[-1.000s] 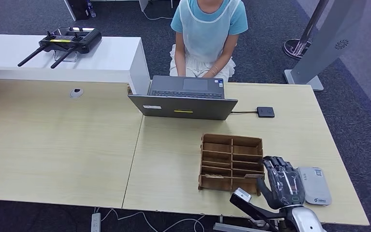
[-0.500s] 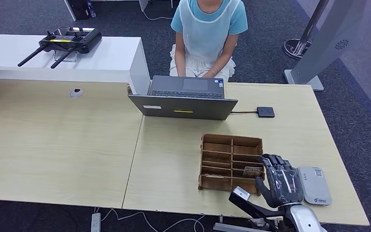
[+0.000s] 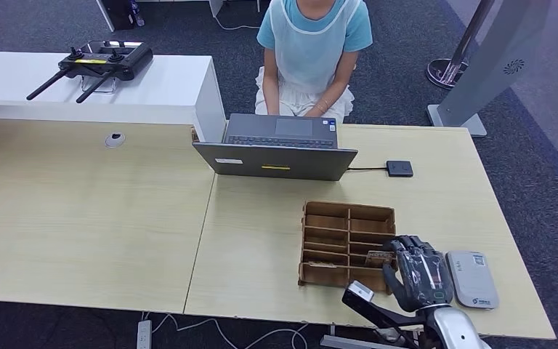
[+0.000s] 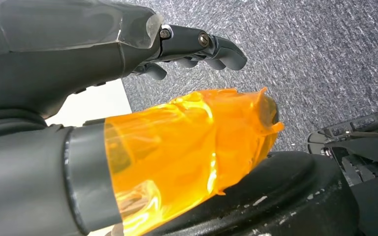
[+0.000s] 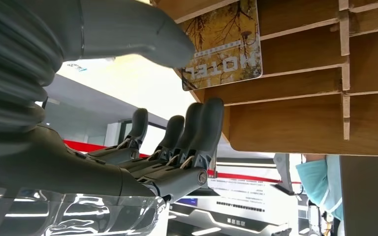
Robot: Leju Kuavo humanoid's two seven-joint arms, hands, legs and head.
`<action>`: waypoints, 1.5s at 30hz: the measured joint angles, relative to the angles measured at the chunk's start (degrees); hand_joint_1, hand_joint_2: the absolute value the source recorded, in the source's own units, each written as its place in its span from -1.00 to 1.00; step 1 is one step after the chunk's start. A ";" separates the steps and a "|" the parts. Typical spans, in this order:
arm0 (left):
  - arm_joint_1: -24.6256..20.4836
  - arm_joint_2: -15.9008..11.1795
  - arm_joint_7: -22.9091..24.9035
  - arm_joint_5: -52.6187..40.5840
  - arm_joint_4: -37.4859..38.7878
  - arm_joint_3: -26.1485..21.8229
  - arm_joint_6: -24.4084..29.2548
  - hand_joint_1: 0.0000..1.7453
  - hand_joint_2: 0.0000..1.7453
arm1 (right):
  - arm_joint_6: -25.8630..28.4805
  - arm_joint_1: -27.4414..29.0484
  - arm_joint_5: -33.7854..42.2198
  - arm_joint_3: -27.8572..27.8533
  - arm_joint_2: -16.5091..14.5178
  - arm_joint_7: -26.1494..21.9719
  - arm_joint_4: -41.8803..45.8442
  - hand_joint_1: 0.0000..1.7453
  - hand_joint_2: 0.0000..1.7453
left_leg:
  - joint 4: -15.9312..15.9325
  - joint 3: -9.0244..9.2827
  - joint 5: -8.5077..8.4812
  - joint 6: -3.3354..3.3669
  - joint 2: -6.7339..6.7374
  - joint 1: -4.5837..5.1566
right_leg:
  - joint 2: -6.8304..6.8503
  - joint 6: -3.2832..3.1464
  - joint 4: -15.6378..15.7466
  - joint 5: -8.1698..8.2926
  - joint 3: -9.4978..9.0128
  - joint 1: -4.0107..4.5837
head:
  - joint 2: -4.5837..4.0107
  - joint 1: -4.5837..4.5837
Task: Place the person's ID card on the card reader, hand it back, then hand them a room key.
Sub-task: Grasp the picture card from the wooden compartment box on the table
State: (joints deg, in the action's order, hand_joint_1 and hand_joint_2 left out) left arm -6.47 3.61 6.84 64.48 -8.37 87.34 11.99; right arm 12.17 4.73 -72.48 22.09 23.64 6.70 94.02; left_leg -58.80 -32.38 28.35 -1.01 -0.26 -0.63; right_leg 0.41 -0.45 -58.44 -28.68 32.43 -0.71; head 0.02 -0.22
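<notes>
A wooden card organizer (image 3: 338, 225) stands near the table's front edge. My right hand (image 3: 423, 273) is at its near right corner. A yellow hotel room key card (image 3: 379, 256) sticks up from a slot beside the hand. In the right wrist view my thumb (image 5: 142, 34) touches the edge of the key card (image 5: 224, 44), and the fingers (image 5: 204, 123) stand open in the air beside the organizer, off the card. The grey card reader (image 3: 472, 278) lies on the table just right of the hand. My left hand (image 4: 103, 49) hangs over the carpet and holds nothing.
A person (image 3: 312, 51) sits behind an open laptop (image 3: 276, 149) at the table's far side. A small black box (image 3: 399, 169) is wired to the laptop. A remote controller (image 3: 94, 65) rests on the white counter at the back left.
My right hand has shifted slightly left toward the organizer. The key card still stands up out of its slot beside the thumb.
</notes>
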 joint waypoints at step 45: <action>0.15 0.45 -0.94 0.26 0.36 0.00 0.96 -1.00 -1.00 | 1.02 -2.21 0.76 0.59 -1.52 -0.08 -0.50 0.35 1.00 | -0.01 0.02 0.00 0.00 0.00 0.00 | -0.01 0.00 0.00 0.00 0.00 0.00 | -0.01 0.00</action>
State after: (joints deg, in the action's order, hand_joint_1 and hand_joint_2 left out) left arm -6.32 4.05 5.90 64.74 -8.01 87.34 12.96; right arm 13.19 2.52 -71.71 22.68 22.12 6.62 93.52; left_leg -58.81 -32.37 28.34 -1.01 -0.26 -0.63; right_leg 0.40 -0.45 -58.44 -28.68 32.43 -0.71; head 0.01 -0.22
